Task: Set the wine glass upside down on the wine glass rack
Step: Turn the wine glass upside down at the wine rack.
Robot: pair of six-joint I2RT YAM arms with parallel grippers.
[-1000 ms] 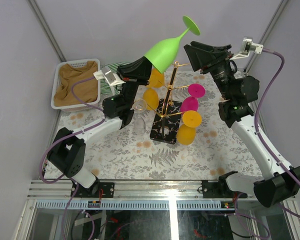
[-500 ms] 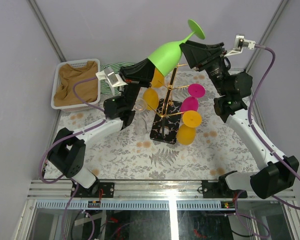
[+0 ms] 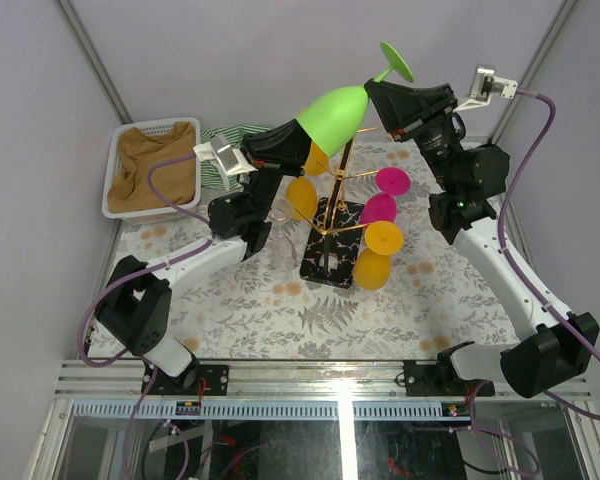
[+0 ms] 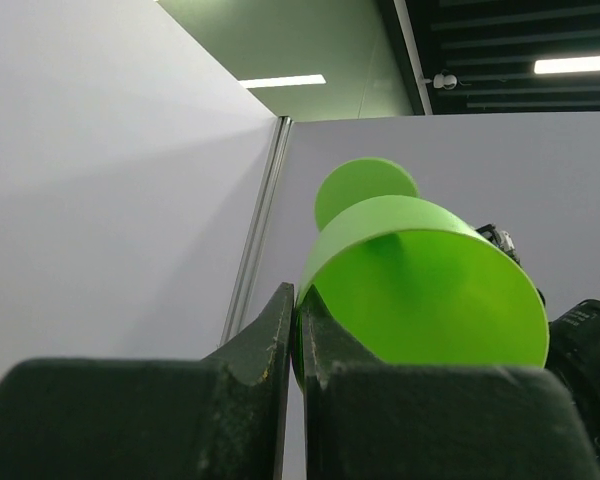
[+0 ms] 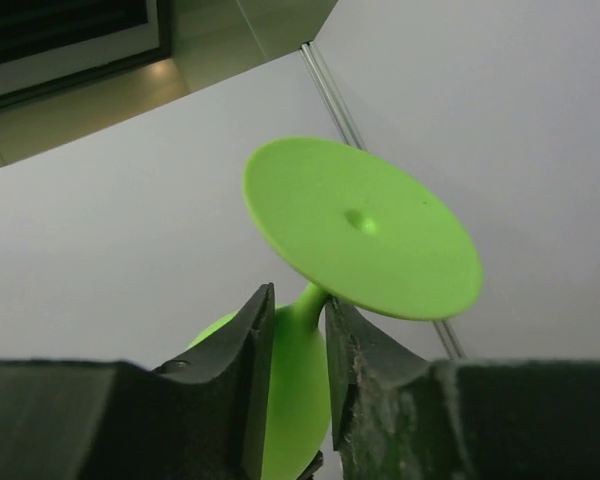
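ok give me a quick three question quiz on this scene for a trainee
1. True or false: the green wine glass already hangs on the wine glass rack.
2. Pick one: the right gripper has its fingers on either side of the glass's A) bowl, B) stem, C) foot edge.
3. Fill in: the left gripper pinches the glass at the ___ of its bowl.

Key: 1 false, the left arm holds it up in the air above the rack; 2 B; 3 rim.

Lime-green wine glass [image 3: 332,113], gold rack [image 3: 341,172] on black speckled base [image 3: 315,263], fern-print tablecloth [image 3: 280,312].
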